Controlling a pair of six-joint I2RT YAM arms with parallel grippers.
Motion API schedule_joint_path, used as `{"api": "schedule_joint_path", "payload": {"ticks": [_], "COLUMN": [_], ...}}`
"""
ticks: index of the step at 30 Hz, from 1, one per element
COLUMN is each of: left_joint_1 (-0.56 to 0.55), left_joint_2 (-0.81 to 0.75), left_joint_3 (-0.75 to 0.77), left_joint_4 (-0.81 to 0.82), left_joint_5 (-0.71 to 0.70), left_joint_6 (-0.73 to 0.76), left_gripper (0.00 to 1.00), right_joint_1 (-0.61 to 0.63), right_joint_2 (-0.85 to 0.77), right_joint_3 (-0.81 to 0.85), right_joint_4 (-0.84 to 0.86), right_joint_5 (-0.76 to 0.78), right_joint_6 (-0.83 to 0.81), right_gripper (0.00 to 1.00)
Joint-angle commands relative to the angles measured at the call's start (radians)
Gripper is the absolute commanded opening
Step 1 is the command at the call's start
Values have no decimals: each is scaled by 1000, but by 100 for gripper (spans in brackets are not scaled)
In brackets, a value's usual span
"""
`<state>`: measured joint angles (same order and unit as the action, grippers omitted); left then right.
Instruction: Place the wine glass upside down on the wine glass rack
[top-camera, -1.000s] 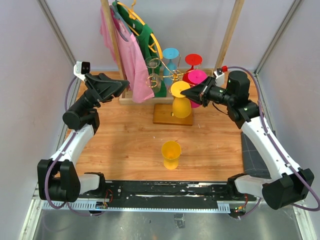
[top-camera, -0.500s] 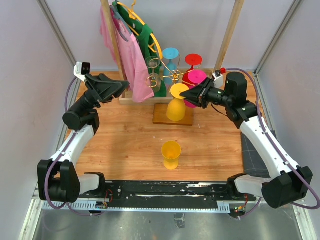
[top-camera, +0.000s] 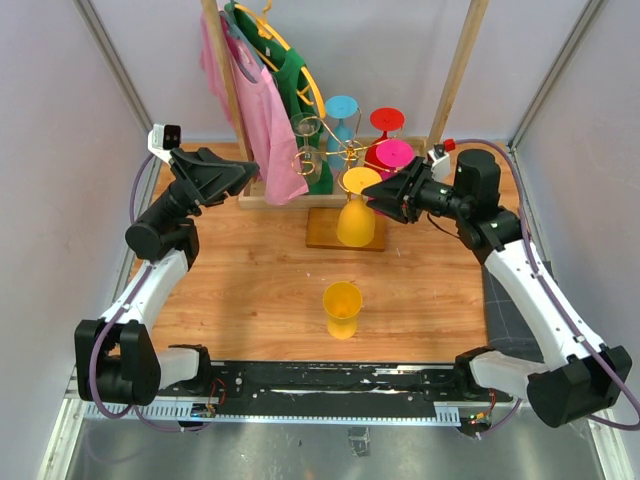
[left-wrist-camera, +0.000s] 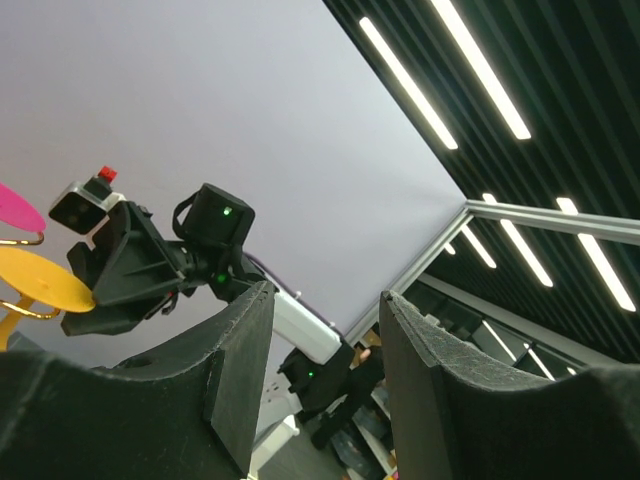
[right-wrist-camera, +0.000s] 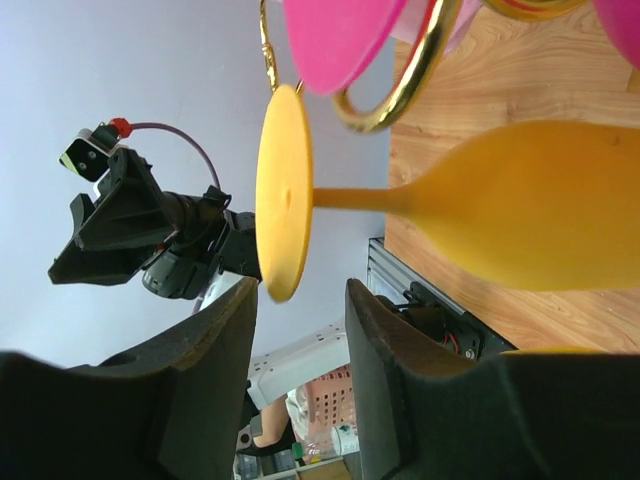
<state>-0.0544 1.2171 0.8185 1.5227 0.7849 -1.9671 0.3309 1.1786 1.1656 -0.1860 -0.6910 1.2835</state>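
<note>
A yellow wine glass hangs upside down on the gold wine glass rack, its foot caught in a wire arm above the rack's wooden base. My right gripper is open right beside that foot. In the right wrist view the foot disc, stem and bowl lie just ahead of the open right gripper, next to a gold ring. A second yellow wine glass stands upright on the table. My left gripper is open and empty, held high at the left.
Blue, red, pink and clear glasses hang on the rack. A wooden clothes rail with a pink shirt and a green one stands behind left. The left wrist view looks up at the ceiling, past the open left gripper.
The yellow glass has swung from the right gripper's hold to hang straight down on the rack. The right gripper has let go but barely moved. The left arm has not moved.
</note>
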Motion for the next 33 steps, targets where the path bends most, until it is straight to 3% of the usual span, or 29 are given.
{"api": "schedule_joint_path", "payload": {"ticks": [1,7,11,17,21,26,33], "left_joint_1": [10,10,10,10,10,10,10], "left_joint_2": [-18,-22,-31,-109,-173,-230,-283], "left_joint_3": [1,8,24,48,48,42,2], "left_joint_4": [153,146,96,-229,-432,-611,-679], "left_joint_5": [20,33,73,165,175,172,164], "left_joint_6": [15,19,50,266,411,534,574], "left_gripper": [51,51,51,51,51,52,52], "right_joint_1": [-25,-26,-24,4,111,291,502], "right_joint_2": [-66,-118,-154,-162,-162,-133,-34], "right_joint_3": [2,15,63,163,163,112,113], "right_joint_4": [-51,-135,-257,-608,-757,-803,-825], "right_joint_5": [-6,-21,-27,11,150,313,520], "right_joint_6": [-62,-136,-289,-636,-798,-830,-816], "right_gripper": [43,47,49,48,47,45,44]}}
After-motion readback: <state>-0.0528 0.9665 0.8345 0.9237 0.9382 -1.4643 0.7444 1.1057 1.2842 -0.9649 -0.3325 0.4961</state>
